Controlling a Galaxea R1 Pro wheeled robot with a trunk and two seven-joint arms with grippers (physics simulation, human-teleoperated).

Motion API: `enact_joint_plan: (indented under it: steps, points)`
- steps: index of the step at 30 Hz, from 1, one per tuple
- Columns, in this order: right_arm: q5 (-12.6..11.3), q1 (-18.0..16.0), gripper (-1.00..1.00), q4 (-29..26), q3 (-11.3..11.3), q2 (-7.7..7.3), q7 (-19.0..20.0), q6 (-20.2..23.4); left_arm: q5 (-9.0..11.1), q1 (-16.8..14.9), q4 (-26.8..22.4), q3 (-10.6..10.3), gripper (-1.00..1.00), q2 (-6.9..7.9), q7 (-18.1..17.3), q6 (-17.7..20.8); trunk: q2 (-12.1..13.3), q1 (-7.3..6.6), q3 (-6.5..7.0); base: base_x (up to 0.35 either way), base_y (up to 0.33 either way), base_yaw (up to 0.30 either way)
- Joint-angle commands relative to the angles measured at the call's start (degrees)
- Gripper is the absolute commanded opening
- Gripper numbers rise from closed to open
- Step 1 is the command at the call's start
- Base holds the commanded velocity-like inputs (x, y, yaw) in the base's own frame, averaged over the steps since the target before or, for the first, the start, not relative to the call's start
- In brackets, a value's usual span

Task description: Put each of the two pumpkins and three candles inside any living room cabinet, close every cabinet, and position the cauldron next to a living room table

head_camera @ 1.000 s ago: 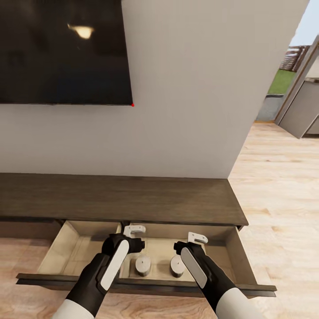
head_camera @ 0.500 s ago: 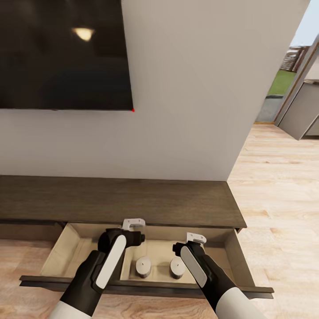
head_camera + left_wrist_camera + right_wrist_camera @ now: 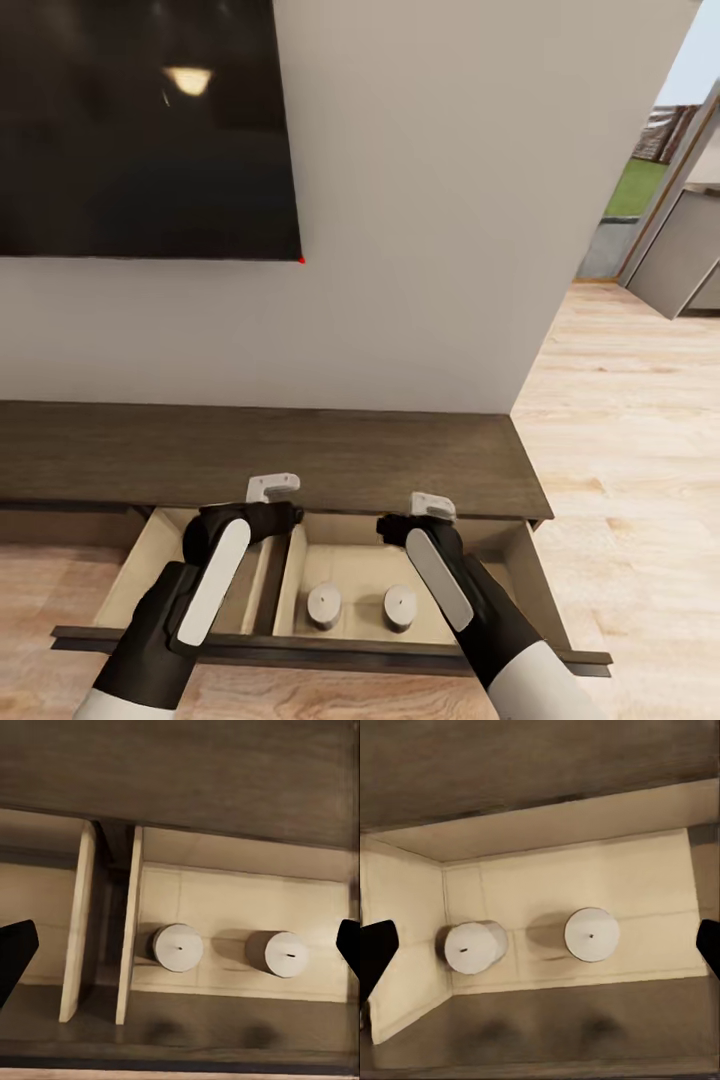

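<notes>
The long dark-brown cabinet [image 3: 300,455] stands against the wall with its drawers pulled out. Two grey-beige candles [image 3: 324,604] [image 3: 399,606] stand upright side by side in the right drawer [image 3: 520,580]. My left gripper [image 3: 262,515] and right gripper [image 3: 415,525] hang above the drawers, both open and holding nothing. In the left wrist view the gripper [image 3: 180,949] looks down on both candles [image 3: 178,947] [image 3: 285,954]. In the right wrist view the gripper [image 3: 540,945] is also above the candles [image 3: 474,946] [image 3: 592,934]. The pumpkins, cauldron and table are out of view.
A black TV screen [image 3: 140,130] hangs on the white wall above the cabinet. The left drawer [image 3: 140,565] is open too, split from the right by wooden partitions [image 3: 268,580]. Wooden floor [image 3: 630,450] runs right toward a doorway [image 3: 640,200].
Both arms have lifted away from the drawer and the left one has shifted left. The two candles stand where they were. The head view has tilted up slightly.
</notes>
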Motion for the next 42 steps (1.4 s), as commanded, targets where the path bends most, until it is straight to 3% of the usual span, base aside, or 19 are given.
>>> enact_joint_plan:
  steps: [1,4,6,9,12,14,22,37,42]
  points:
    - [-0.6,0.0,1.0,-1.9,0.1,-0.02,-0.6,0.3,1.4,0.2,-0.5,0.2,1.0,0.23,0.6,0.2,0.4,-0.23,0.13,0.0,0.0,0.0]
    - [-0.7,0.0,1.0,-4.5,0.2,-0.01,-0.6,0.6,3.7,0.4,-1.1,0.6,1.0,1.73,0.5,0.3,1.6,-0.89,0.67,0.0,0.0,0.0]
    - [-0.7,0.0,1.0,-5.2,0.2,-0.01,-0.6,0.6,7.2,0.5,-1.3,0.8,1.0,3.14,0.5,0.3,2.4,-1.32,1.03,0.0,0.0,0.0]
    - [-0.7,0.0,1.0,-5.1,0.3,-0.01,-0.6,0.8,16.4,0.5,-1.3,1.0,1.0,6.74,0.6,0.4,3.6,-1.98,1.57,0.0,0.0,0.0]
    - [-0.7,0.0,1.0,-5.0,0.3,-0.01,-0.4,0.8,20.4,0.5,-1.2,0.9,1.0,8.67,0.6,0.4,4.8,-2.64,2.11,0.0,0.0,0.0]
    - [-0.7,0.0,1.0,-4.9,0.2,0.04,-0.2,0.8,21.7,0.5,-1.2,0.8,1.0,9.42,0.6,0.4,5.6,-3.08,2.47,0.0,0.0,0.0]
    - [-0.7,0.0,1.0,-5.0,0.2,0.09,0.0,0.8,22.6,0.5,-1.2,0.7,1.0,9.94,0.6,0.4,8.8,-4.84,3.9,0.0,0.0,0.0]
    - [-0.7,0.0,1.0,-4.6,0.1,0.08,0.0,0.5,21.8,0.5,-1.2,1.0,1.0,10.11,0.7,0.3,14.8,-8.13,6.6,0.0,0.0,0.0]
    - [-0.7,0.0,1.0,-4.5,0.2,0.08,0.0,0.3,21.8,0.5,-1.1,1.1,1.0,11.09,0.7,0.3,16.8,-9.23,7.59,0.0,0.0,0.0]
